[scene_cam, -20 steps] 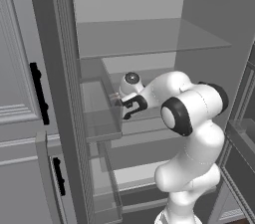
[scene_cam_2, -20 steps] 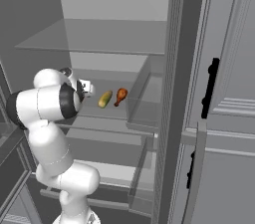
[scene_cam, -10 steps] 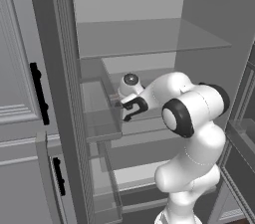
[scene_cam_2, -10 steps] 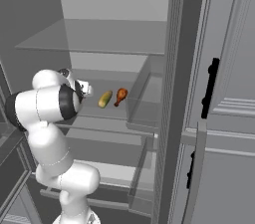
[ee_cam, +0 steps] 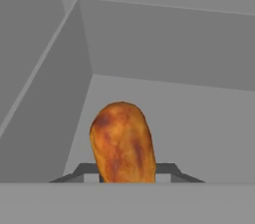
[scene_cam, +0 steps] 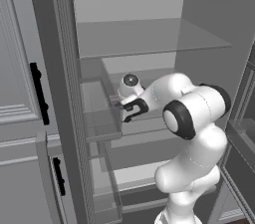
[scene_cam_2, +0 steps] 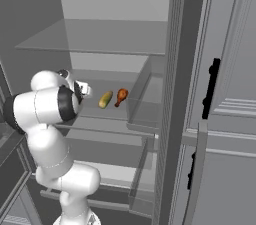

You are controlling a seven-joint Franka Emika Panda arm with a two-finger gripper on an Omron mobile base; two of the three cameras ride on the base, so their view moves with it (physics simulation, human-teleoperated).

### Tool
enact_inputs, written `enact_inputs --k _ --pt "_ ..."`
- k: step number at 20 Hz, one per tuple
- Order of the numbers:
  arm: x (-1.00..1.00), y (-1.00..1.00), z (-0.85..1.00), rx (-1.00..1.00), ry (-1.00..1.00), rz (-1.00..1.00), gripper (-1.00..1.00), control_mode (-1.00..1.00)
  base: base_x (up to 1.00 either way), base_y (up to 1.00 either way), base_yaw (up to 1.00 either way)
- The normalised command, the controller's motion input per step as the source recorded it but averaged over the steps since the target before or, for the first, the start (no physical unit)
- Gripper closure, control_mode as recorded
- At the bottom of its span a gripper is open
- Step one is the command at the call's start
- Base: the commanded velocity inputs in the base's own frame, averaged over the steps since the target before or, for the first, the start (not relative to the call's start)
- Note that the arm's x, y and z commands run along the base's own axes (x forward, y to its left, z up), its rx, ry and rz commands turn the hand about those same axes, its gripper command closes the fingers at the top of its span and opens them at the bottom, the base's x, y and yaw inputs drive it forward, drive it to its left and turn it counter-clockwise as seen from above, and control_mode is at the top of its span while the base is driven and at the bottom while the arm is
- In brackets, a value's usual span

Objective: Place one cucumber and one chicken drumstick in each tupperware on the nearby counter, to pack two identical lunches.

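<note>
- Low in the hand view's centre, we are closing our end effector (ee_cam: 127,170) on the chicken drumstick (ee_cam: 122,141), its fingers pressing both flanks.
- Its long axis is running straight away from us.
- We are seeing a cucumber (scene_cam_2: 105,99) lying on the fridge shelf (scene_cam_2: 107,114).

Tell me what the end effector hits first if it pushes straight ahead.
The drumstick already sits between the end effector fingertips, so it meets that first. Beyond it, probably the grey fridge wall, though depth is unclear.
</note>
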Motion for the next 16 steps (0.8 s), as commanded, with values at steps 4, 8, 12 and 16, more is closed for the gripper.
enact_inputs --k 4,8,12,16 --pt "-0.28 -0.18 0.15 0.00 0.02 0.00 1.00 -1.00 0.00 0.00 0.00" --pt "-0.96 -0.41 0.35 0.04 0.00 0.00 1.00 -1.00 0.00 0.00 0.00" --pt "-0.94 -0.31 0.61 0.04 0.00 -0.03 1.00 -1.00 0.00 0.00 0.00" --pt "-0.85 -0.27 0.85 0.02 0.03 -0.04 1.00 -1.00 0.00 0.00 0.00"
